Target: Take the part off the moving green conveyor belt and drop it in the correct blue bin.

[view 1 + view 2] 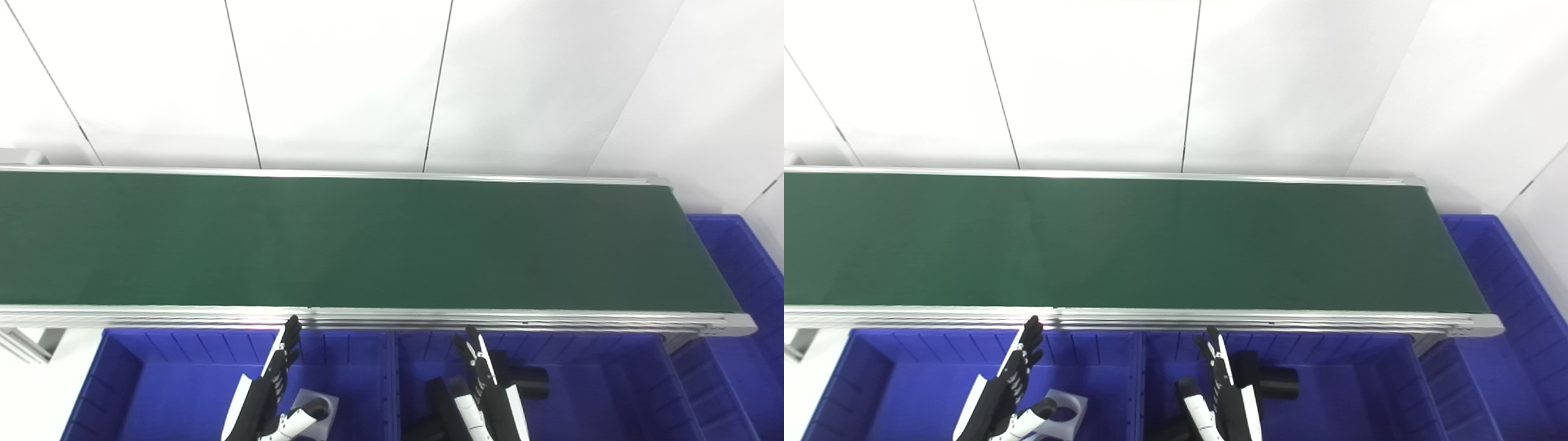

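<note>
The green conveyor belt (367, 242) runs across the view and carries no part. My left hand (266, 389) is open and empty above the left blue bin (147, 392). A white part with a round hole (318, 405) lies in that bin beside the hand. My right hand (481, 389) is open and empty above the middle blue bin (600, 392). A black cylindrical part (527, 380) lies in that bin just right of the hand. Both hands stay in front of the belt's near rail.
A third blue bin (744, 269) stands past the belt's right end. The belt's aluminium near rail (429, 318) runs between the bins and the belt. A white panelled wall (367, 86) rises behind the belt.
</note>
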Controlling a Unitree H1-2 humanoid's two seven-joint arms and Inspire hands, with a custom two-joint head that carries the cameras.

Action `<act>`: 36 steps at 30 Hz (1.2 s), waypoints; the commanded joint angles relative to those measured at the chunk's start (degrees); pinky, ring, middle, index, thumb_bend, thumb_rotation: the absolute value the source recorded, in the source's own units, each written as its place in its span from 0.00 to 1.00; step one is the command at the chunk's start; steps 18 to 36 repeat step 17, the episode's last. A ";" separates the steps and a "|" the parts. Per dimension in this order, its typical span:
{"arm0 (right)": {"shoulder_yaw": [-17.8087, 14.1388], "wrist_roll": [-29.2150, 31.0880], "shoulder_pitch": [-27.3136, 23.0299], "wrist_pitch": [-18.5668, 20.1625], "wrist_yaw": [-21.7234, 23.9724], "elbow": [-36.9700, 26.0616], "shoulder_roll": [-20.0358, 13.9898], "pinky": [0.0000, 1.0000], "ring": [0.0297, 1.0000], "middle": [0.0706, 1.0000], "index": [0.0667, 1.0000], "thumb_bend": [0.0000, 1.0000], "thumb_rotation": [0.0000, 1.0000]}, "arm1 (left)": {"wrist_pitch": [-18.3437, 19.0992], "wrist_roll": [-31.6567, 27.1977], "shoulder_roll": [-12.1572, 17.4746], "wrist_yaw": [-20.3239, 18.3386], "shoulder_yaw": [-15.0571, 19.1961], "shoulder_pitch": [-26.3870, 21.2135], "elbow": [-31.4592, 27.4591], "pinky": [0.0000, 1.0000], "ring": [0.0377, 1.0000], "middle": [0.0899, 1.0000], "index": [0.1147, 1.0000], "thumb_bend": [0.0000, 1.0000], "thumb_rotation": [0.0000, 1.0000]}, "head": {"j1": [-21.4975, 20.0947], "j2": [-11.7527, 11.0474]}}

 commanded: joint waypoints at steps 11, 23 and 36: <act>1.03 -0.17 0.43 -3.05 0.03 -3.43 0.77 1.00 0.96 0.94 1.00 0.69 0.92 | -2.21 -0.94 2.09 -0.89 -1.68 -1.01 -1.54 0.98 0.99 1.00 0.99 0.71 0.79 | -0.25 1.15; 0.93 -0.62 0.60 -3.45 -0.40 -3.72 0.75 1.00 0.96 0.93 1.00 0.71 0.92 | -2.23 -1.52 2.73 -0.97 -2.19 -1.17 -1.68 0.97 0.98 0.99 0.97 0.80 0.84 | -0.22 1.93; 0.93 -0.62 0.60 -3.45 -0.40 -3.72 0.75 1.00 0.96 0.93 1.00 0.71 0.92 | -2.23 -1.52 2.73 -0.97 -2.19 -1.17 -1.68 0.97 0.98 0.99 0.97 0.80 0.84 | -0.22 1.93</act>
